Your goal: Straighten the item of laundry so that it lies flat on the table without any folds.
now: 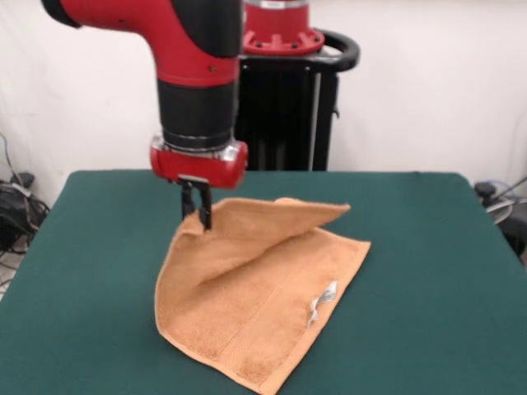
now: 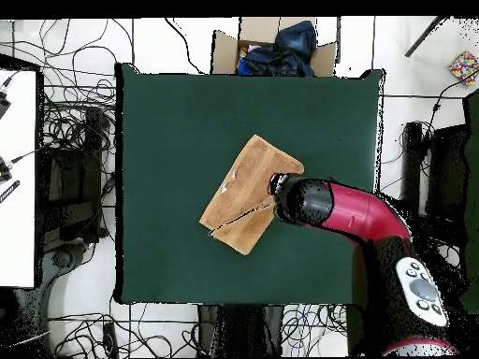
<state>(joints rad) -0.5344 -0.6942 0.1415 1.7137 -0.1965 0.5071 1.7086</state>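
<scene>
Dark green table (image 1: 428,271), orange-tan towel (image 1: 247,304) lying partly folded near its middle, white tag (image 1: 321,302) up

I note my arm (image 1: 193,58): glossy red shells, black cylindrical wrist section, red end flange, slim black gripper (image 1: 198,216).

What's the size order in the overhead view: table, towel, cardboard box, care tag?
Largest to smallest, as seen in the overhead view:
1. table
2. towel, folded over, with the claw at its edge
3. cardboard box, partly hidden by clothes, so its rank against the towel is unsure
4. care tag
</scene>
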